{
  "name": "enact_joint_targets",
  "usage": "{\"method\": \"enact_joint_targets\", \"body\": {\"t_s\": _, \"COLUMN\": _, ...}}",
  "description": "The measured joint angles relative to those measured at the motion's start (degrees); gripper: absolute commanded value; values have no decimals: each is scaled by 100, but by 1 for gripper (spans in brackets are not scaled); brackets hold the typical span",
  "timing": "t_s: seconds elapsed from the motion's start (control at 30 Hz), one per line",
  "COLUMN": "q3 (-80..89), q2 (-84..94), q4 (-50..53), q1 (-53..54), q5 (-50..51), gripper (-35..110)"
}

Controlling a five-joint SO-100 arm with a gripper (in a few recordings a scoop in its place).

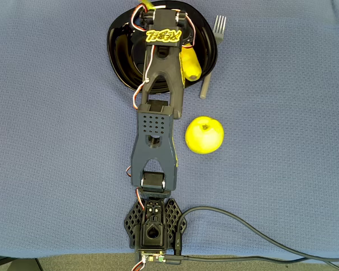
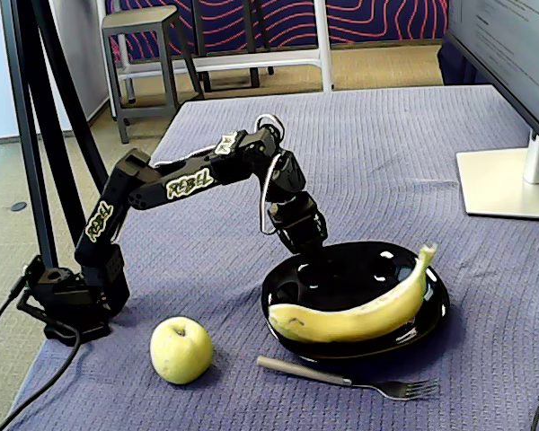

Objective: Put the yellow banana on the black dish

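Note:
The yellow banana (image 2: 359, 314) lies on its side in the black dish (image 2: 368, 269), along the rim nearest the fixed camera, its pale stem sticking up at the right. In the overhead view the banana (image 1: 191, 65) shows as a yellow piece beside the arm, which covers most of the dish (image 1: 121, 51). My gripper (image 2: 310, 250) points down over the dish's far left part, apart from the banana. Its fingers blend into the dark dish, so their spacing is unclear.
A yellow-green apple (image 2: 181, 348) (image 1: 204, 135) sits on the blue cloth near the arm's base. A grey fork (image 2: 341, 377) (image 1: 212, 56) lies just outside the dish. A monitor stand (image 2: 503, 184) is at the right, and a cable (image 1: 243, 226) runs from the base.

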Motion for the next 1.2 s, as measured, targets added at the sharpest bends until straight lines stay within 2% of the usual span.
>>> {"method": "enact_joint_targets", "body": {"t_s": 0.1, "q3": 79, "q2": 0, "q4": 0, "q1": -35, "q5": -9, "gripper": 13}}
{"method": "enact_joint_targets", "body": {"t_s": 0.17, "q3": 158, "q2": 0, "q4": 0, "q1": -44, "q5": -97, "gripper": 1}}
{"method": "enact_joint_targets", "body": {"t_s": 0.5, "q3": 1406, "q2": 1283, "q4": 114, "q1": -466, "q5": -826, "gripper": 2}}
{"method": "enact_joint_targets", "body": {"t_s": 0.6, "q3": 1898, "q2": 2004, "q4": 325, "q1": -571, "q5": -1556, "gripper": 8}}
{"method": "enact_joint_targets", "body": {"t_s": 0.7, "q3": 2303, "q2": 2742, "q4": 519, "q1": -545, "q5": -2566, "gripper": 0}}
{"method": "enact_joint_targets", "body": {"t_s": 0.8, "q3": 2856, "q2": 3498, "q4": 413, "q1": -501, "q5": -3296, "gripper": 0}}
{"method": "enact_joint_targets", "body": {"t_s": 1.2, "q3": 6398, "q2": 6864, "q4": -1406, "q1": -26, "q5": -6029, "gripper": 0}}
